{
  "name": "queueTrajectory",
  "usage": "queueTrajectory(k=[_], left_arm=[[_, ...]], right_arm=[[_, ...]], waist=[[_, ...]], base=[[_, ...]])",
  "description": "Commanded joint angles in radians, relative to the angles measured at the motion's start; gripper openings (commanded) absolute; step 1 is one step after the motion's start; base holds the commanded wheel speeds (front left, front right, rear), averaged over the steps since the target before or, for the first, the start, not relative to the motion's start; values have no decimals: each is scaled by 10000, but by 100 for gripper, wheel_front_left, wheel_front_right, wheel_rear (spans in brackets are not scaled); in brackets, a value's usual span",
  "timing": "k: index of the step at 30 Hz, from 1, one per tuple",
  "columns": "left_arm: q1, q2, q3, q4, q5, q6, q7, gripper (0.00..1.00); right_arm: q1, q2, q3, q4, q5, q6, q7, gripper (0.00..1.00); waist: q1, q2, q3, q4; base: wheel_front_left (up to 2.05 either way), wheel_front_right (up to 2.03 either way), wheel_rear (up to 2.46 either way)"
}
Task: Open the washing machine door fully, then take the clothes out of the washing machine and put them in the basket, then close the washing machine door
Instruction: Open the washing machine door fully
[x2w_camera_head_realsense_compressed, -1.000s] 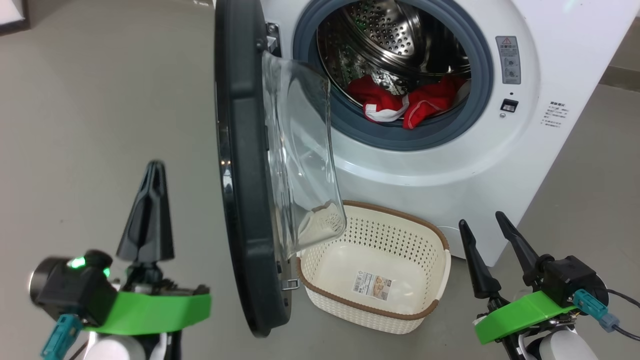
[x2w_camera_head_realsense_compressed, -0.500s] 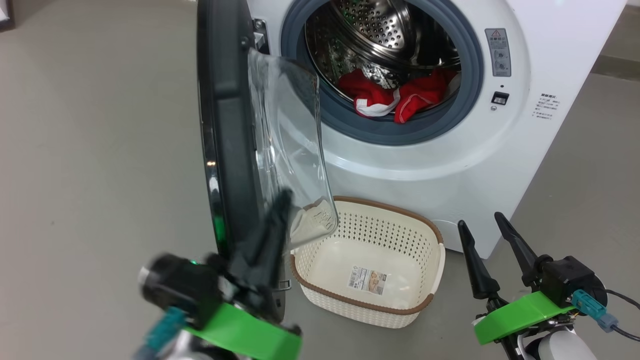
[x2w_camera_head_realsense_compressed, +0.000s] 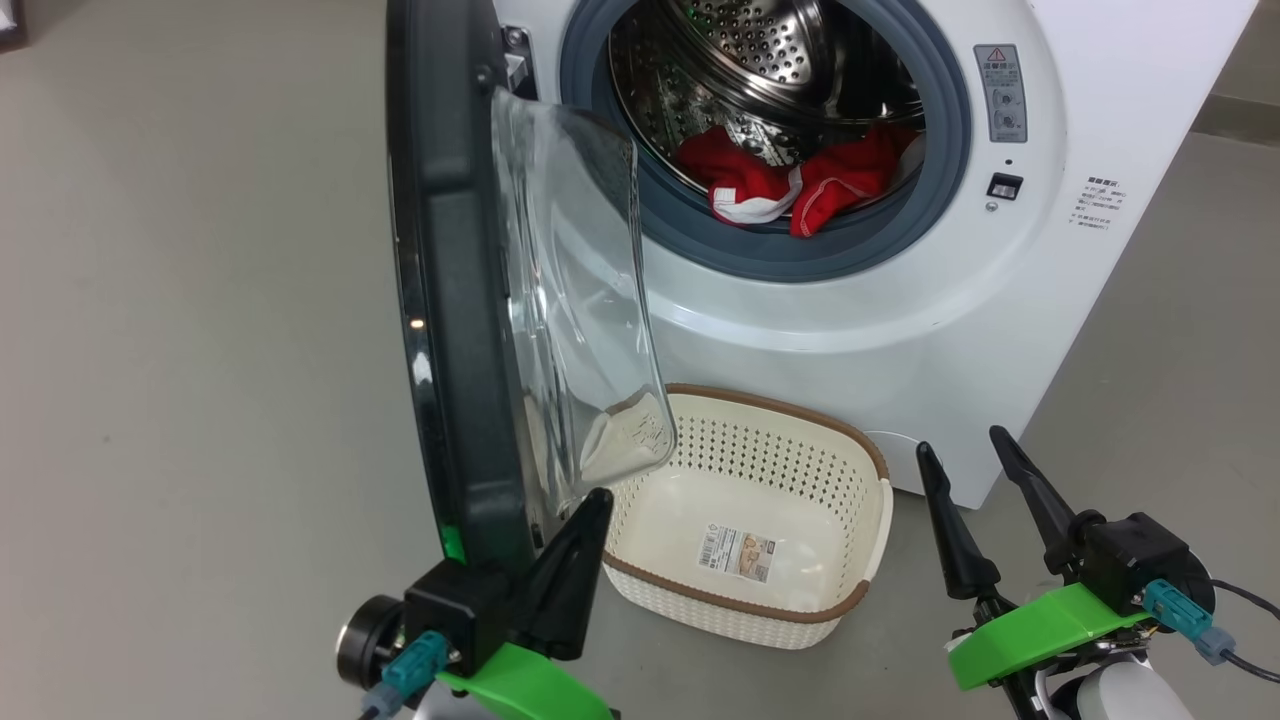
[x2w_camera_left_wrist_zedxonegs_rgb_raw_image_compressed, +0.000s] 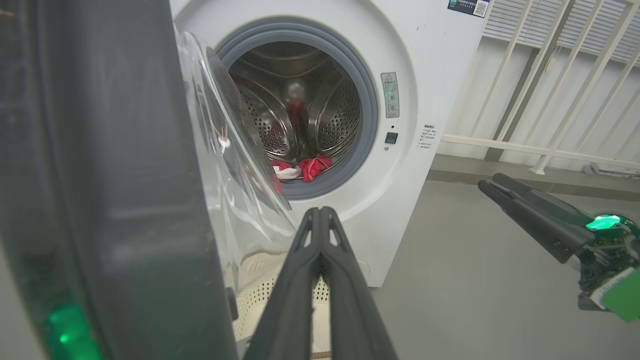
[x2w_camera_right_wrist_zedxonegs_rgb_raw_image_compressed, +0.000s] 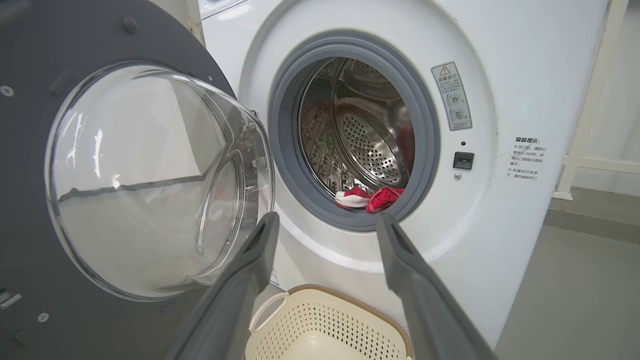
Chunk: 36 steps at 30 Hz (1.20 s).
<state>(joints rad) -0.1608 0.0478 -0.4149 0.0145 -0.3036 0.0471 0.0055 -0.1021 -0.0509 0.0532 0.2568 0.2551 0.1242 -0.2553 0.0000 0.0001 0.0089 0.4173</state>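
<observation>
The clenched, empty left gripper stood just beside the inner face of the washing machine door — pushing next to the glass bowl, not on it, seemed safest; the right gripper hung spread, empty

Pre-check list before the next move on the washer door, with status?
1. washing machine door fully open: not ok. It stands roughly square to the washing machine front.
2. left gripper shut for a push: ok. Its tip is beside the door's lower inner edge; contact: cannot tell.
3. right gripper open and empty: ok.
4. clothes reachable: ok. The red heap lies at the front lip of the drum.
5. basket empty and below the opening: ok.
</observation>
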Motion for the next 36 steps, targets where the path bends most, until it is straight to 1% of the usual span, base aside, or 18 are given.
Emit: queueTrajectory(k=[1, 7, 15, 27, 36], left_arm=[[-195, 71, 415, -115, -28, 179, -143, 0], [-253, 129, 586, 65, -47, 336, -238, 0], [-98, 298, 1117, 93, -246, 753, -221, 0], [102, 838, 2110, 81, -445, 1333, -343, 0], [209, 1218, 2958, 172, -680, 1725, -577, 0]], right_arm=[[-227, 7, 256, -205, 68, 65, -65, 100], [-208, 7, 254, -173, 50, 65, -65, 100], [-159, 7, 207, -80, 103, 65, -65, 100], [-228, 7, 264, 50, -74, 65, -65, 100], [-214, 7, 250, 53, -267, 65, -65, 100]], waist=[[0, -1, 19, -15], [0, -1, 46, -34], [0, -1, 74, 26], [0, -1, 198, 339], [0, -1, 267, 424]], base=[[0, 0, 0], [0, 0, 0], [0, 0, 0], [0, 0, 0], [0, 0, 0]])
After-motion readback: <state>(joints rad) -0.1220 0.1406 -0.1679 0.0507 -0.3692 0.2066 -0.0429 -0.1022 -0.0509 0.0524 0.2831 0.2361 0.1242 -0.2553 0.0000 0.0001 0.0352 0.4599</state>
